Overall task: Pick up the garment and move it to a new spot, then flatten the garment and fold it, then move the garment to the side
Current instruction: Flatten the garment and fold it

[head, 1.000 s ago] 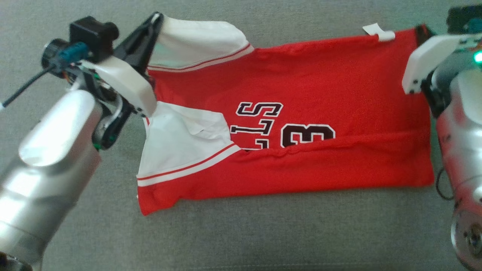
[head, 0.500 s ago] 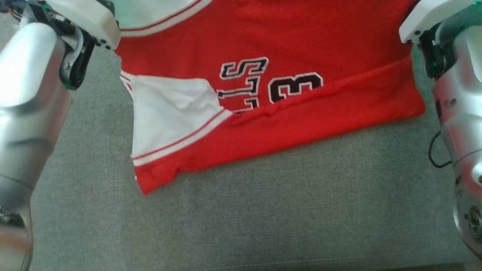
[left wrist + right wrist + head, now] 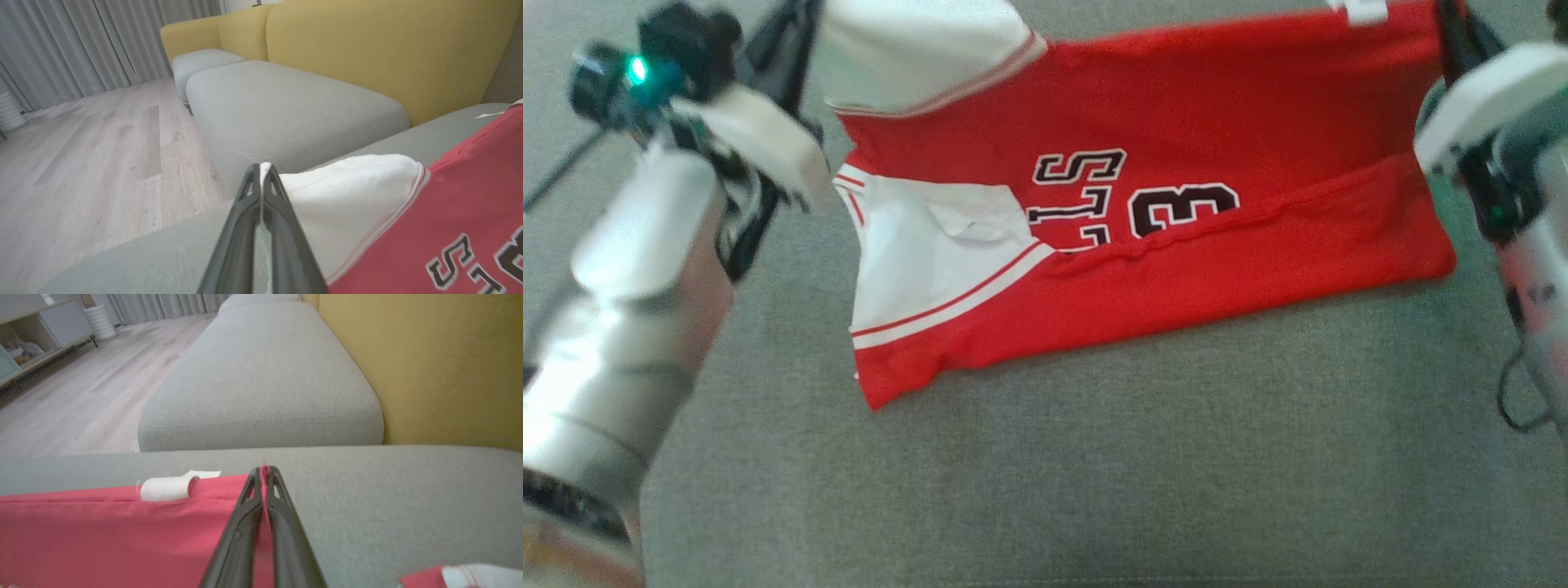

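Jersey [image 3: 1217, 269] sits spread over the grey couch cushion [image 3: 1094, 474], stretched between the two sets of fingers [image 3: 239, 228]. The left gripper [image 3: 260, 168] is clamped tight on the white sleeve [image 3: 347, 196], the right gripper [image 3: 264, 469] pinches the red edge right at its tips.

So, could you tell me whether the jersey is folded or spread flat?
Partly folded: the red jersey has its near edge doubled over the lettering.

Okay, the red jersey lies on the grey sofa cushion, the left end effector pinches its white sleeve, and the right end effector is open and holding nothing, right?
Not quite. The right end effector is shut, pinching an edge of the red jersey, as the right wrist view shows. The rest stands.
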Controlling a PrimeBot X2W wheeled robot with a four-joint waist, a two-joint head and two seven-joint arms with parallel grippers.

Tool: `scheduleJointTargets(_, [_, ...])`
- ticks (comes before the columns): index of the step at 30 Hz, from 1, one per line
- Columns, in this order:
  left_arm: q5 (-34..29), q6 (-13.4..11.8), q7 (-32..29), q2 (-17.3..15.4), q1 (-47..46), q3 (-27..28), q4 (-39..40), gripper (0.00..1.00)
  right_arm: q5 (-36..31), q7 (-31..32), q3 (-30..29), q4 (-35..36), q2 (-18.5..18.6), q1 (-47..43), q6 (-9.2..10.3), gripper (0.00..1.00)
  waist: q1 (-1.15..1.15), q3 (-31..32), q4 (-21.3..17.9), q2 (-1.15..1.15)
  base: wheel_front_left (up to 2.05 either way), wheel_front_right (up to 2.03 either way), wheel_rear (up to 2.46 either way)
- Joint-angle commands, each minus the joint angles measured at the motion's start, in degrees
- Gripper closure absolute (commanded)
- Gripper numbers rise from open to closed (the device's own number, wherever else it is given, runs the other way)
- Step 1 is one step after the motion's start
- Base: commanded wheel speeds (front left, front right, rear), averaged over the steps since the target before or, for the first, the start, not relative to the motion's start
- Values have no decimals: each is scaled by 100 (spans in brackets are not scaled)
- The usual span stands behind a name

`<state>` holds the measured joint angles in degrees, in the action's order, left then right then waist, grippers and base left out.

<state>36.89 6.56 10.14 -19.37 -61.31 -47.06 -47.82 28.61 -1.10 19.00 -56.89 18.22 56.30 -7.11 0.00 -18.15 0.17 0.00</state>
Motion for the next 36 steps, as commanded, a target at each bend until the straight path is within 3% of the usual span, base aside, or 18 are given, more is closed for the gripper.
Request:
scheduleJointTargets(1, [94, 32, -66, -286, 31, 63, 218, 100, 254, 110, 197, 304, 196, -169, -37, 100, 0, 189, 125, 0, 0, 0, 0])
scheduleJointTargets(8, [568, 85, -956, -739, 1130, -418, 1095, 100, 1098, 844, 1038, 1005, 997, -978, -37, 100, 0, 548, 226, 0, 0, 0, 0])
scheduleJointTargets(19, [1322, 34, -2279, -1479, 2063, -725, 2707, 100, 1497, 1682, 2006, 1548, 1790, -1510, -37, 100, 0, 775, 225, 0, 0, 0, 0])
scheduleJointTargets(34, [1661, -116, -3379, -1743, 2185, -982, 3501, 100, 1750, 2235, 2604, 1823, 2116, -1553, -37, 100, 0, 749, 78, 0, 0, 0, 0])
scheduleJointTargets(35, [1636, -138, -3374, -1740, 2170, -985, 3498, 84, 1727, 2182, 2607, 1814, 2119, -1536, -37, 75, 0, 756, 68, 0, 0, 0, 0])
scheduleJointTargets(36, [1587, -177, -3319, -1731, 2150, -973, 3491, 0, 1760, 2127, 2568, 1780, 2099, -1530, -37, 0, 0, 762, 57, 0, 0, 0, 0])
